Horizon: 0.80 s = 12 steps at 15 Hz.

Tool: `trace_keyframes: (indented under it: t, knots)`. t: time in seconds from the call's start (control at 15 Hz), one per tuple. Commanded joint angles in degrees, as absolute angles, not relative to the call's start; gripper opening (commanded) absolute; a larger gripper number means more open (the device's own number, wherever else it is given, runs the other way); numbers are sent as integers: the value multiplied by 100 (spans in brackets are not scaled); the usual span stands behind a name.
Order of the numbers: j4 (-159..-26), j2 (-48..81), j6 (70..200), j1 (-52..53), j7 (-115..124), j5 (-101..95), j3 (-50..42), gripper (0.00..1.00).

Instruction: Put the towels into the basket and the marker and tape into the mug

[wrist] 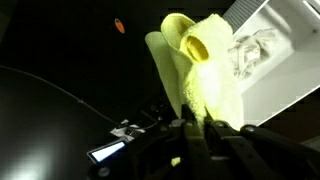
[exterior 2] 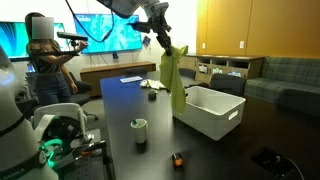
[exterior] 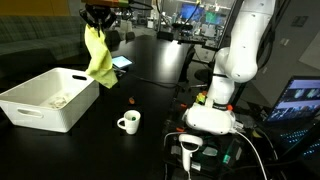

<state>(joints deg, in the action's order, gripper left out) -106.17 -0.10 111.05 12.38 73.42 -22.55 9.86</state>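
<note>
My gripper (exterior: pixel 98 22) is shut on a yellow-green towel (exterior: pixel 100 60) and holds it in the air, hanging down beside the white basket (exterior: pixel 40 112). In an exterior view the towel (exterior 2: pixel 174 75) hangs from the gripper (exterior 2: pixel 159 28) beside the basket (exterior 2: pixel 225 125). The wrist view shows the towel (wrist: pixel 200 70) pinched between the fingers (wrist: pixel 190 122), with the basket (wrist: pixel 290 70) below holding a white crumpled towel (wrist: pixel 255 50). A white mug (exterior: pixel 129 122) stands on the black table; it also shows in an exterior view (exterior 2: pixel 139 127). A small orange object (exterior: pixel 131 100) lies near the mug.
The table is black (exterior: pixel 150 80). A phone or tablet with a lit screen (exterior: pixel 121 62) lies behind the towel. The robot base (exterior: pixel 215 110) stands at the table's edge. A person (exterior 2: pixel 48 60) stands in the background. A small object (exterior 2: pixel 176 158) lies at the table front.
</note>
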Motion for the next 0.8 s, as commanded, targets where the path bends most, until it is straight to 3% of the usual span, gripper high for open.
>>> trace_keyframes:
  t: [0.0, 0.73]
  knots:
    - [-9446, 807, 11051, 1076, 6507, -1991, 902, 2]
    - [-6587, 2899, 10858, 1087, 4375, -1297, 466, 2]
